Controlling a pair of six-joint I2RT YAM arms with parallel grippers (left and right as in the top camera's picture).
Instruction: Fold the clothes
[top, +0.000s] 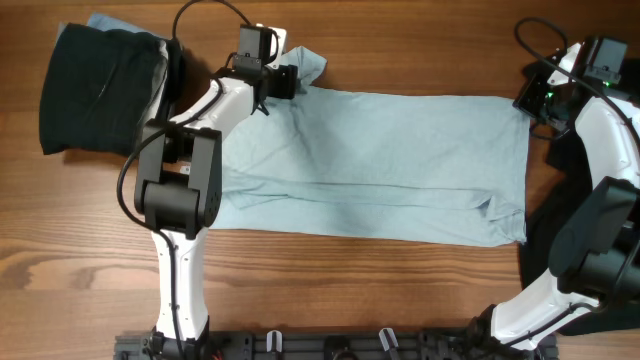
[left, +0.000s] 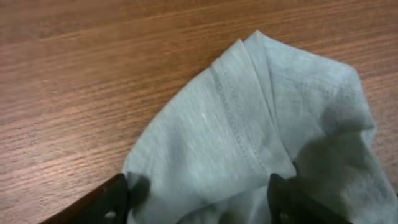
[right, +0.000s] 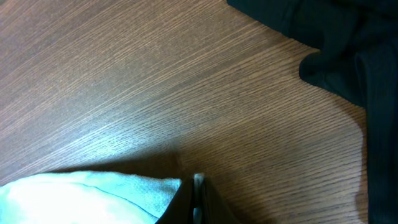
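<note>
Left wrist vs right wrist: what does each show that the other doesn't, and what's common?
Only left wrist: the left tool is open, its fingers on either side of a stitched hem of the pale light-blue cotton T-shirt.
Only right wrist: a black fabric garment at top right, and the right tool shut next to a shirt corner. Whether it pinches the corner can't be confirmed.
Both: the T-shirt and the brown wood-grain table.
</note>
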